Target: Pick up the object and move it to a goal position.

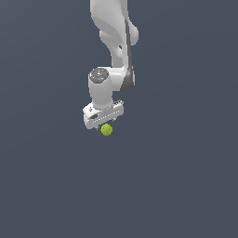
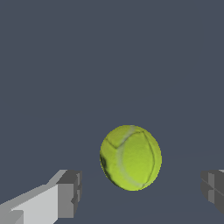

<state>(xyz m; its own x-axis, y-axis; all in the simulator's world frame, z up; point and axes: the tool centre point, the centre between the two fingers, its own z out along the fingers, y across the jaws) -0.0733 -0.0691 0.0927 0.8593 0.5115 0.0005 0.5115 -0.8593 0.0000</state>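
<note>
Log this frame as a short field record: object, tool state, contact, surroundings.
object: yellow-green ball with pale seam lines, round
tool: open, fingers apart on either side of the ball
contact: none visible in the wrist view; a gap shows at each finger
position: ball sits just below the tool in the exterior view
surroundings: plain dark grey-blue; no goal marker visible

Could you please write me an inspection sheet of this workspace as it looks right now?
Surface: plain dark grey-blue ground, no markings seen.
Job's things: small round yellow-green ball with pale seam lines, lying between the fingers, touching neither in the wrist view; no goal marker seen.
Clutter: nothing seen.
Grippers: white gripper directly over the ball, open; dark grey fingers stand wide on either side of it.
Cables: nothing seen.
Surroundings: nothing seen beyond the white robot arm.
</note>
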